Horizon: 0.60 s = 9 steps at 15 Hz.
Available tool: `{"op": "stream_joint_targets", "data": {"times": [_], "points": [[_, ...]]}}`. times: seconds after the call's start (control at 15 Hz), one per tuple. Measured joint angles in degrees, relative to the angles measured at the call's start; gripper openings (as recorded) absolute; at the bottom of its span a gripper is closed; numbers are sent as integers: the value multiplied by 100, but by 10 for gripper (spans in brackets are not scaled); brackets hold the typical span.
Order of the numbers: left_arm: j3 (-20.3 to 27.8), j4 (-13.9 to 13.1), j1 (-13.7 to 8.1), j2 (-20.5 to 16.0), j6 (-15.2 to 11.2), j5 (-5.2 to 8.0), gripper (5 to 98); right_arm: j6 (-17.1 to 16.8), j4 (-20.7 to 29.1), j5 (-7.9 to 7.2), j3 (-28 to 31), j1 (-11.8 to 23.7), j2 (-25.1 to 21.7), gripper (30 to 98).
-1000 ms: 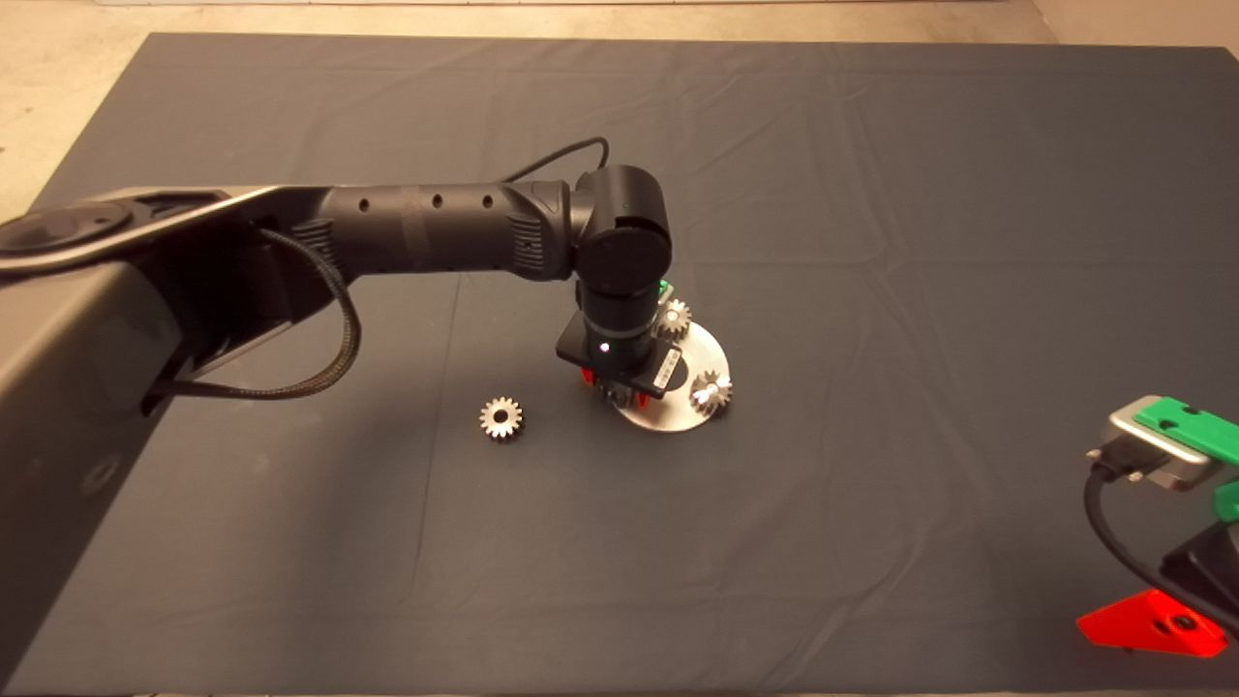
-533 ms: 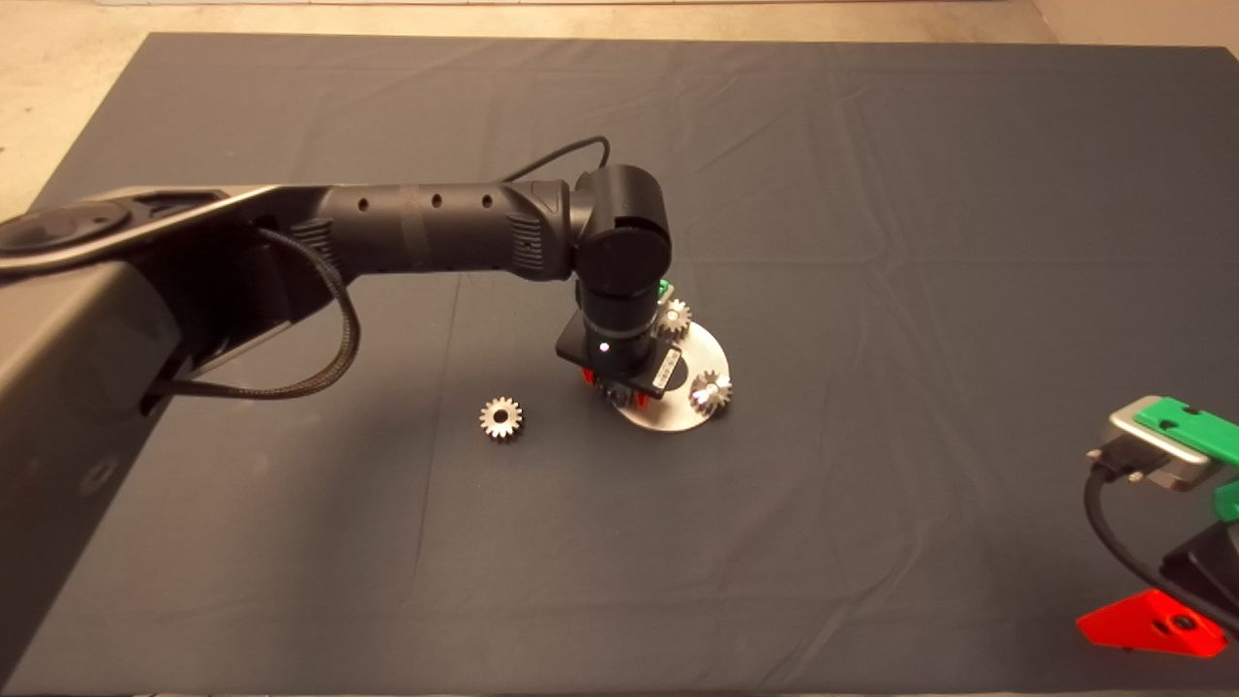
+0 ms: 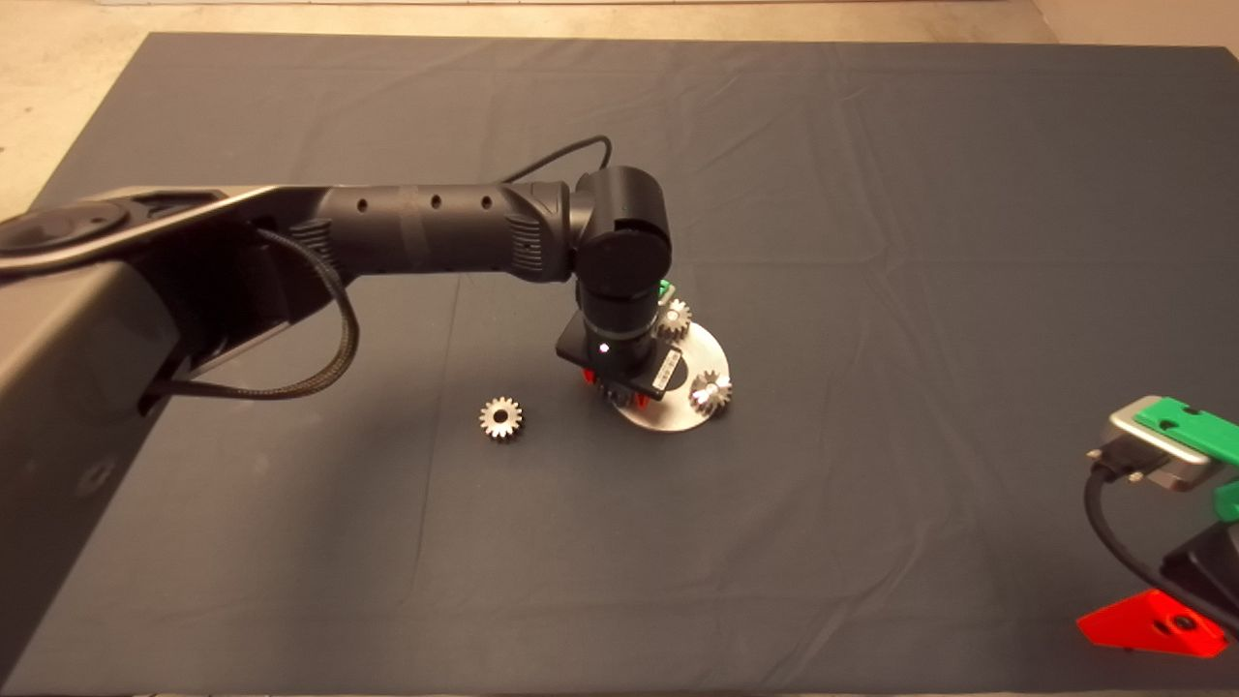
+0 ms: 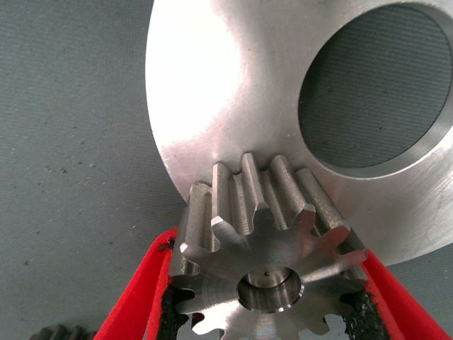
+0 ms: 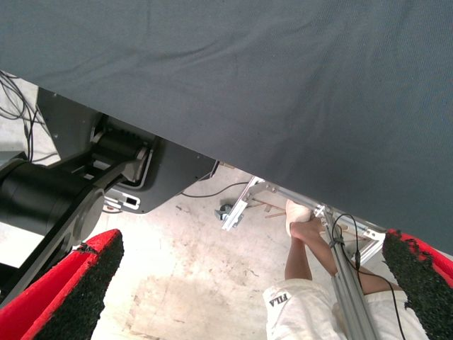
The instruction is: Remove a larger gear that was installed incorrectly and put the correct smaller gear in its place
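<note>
Dark mat [image 3: 871, 242] covers table, creased. Directly on it: 1 round silver plate [image 3: 699, 411] with centre hole, near middle; 1 loose silver gear [image 3: 500, 418] beside plate, apart

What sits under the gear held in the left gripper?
The silver toothed gear, between the left gripper's fingers, stands over the round silver metal plate's edge. Whatever sits directly beneath it is covered.

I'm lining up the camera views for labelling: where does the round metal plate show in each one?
Head view: round metal plate at mid-mat, partly under the left arm's wrist.
Left wrist view: it fills much of the picture; the left gripper is shut on a gear at its rim.
Right wrist view: not in it; the parked right gripper faces mat edge and floor.
Shared landmark: the plate's round hole.
</note>
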Motion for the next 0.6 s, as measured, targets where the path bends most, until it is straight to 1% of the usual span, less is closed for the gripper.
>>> {"op": "stream_joint_targets", "data": {"times": [0.13, 0.27, 0.47, 0.6], "points": [[9, -20, -53, 0, 2, 2, 455, 0, 1, 0, 0, 0, 0, 968], [35, -86, -219, -18, 0, 11, 454, 1, 0, -2, 0, 0, -2, 968], [39, -172, -532, -38, 2, 16, 454, 0, 1, 0, 0, 0, -13, 968], [46, -282, -616, -72, 4, 17, 454, 0, 1, -2, 0, 0, -15, 968]]}}
